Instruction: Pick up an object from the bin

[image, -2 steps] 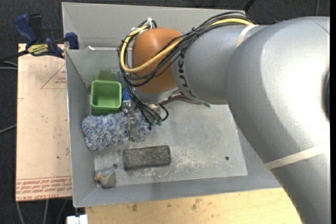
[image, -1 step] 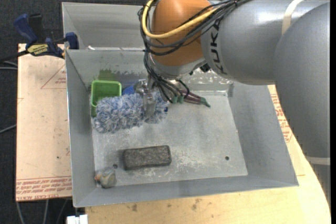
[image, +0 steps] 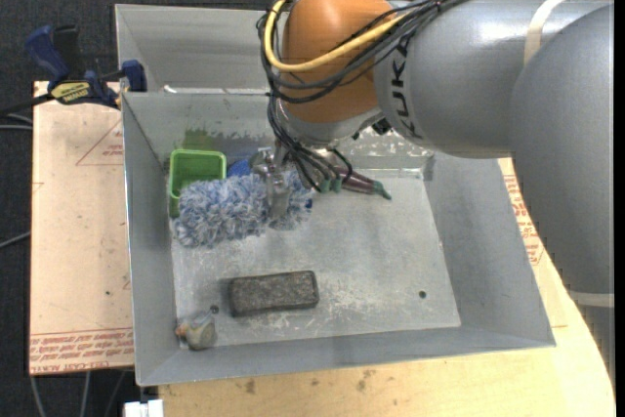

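Several things share this bin point(image: 391, 259), and my claw point(image: 276, 188) sits at the right-hand end of one of them: a fluffy blue-and-white cloth point(image: 220, 210) bunched on the floor. Whether the claw is open or closed I cannot tell, because my orange wrist cover point(image: 332, 54) hangs close above it. Left of the claw, the cloth's far end touches a green cup point(image: 195, 173) by the wall, which I judge would keep the cloth from sliding away. Toward the camera from the claw, well apart, lies a dark grey block point(image: 273, 293). Beyond that, a small grey lump point(image: 200, 334) sits in the near left corner. Right of the claw, past a dark maroon thing with green tips, the scuffed metal floor is bare, so I judge there is room to lift.
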Action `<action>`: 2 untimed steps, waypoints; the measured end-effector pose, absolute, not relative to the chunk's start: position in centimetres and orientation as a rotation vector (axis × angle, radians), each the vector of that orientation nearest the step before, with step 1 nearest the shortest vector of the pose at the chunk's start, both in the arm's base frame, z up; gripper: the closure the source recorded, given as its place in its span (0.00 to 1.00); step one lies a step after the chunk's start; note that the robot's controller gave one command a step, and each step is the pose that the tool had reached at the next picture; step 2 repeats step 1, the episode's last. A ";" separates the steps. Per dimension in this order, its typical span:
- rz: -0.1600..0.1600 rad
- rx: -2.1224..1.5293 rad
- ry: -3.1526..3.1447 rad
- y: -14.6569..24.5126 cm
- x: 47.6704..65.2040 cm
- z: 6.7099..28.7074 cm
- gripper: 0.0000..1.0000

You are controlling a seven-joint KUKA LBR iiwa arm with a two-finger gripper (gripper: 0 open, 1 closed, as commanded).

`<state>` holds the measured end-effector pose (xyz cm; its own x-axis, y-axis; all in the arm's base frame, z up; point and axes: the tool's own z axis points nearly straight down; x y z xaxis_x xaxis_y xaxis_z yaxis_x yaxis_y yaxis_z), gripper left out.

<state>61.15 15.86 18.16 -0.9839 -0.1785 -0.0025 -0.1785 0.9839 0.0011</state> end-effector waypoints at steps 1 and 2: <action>0.002 -0.204 3.132 18.4 60.4 29.8 1.00; 0.002 -0.204 3.132 18.4 60.4 29.8 1.00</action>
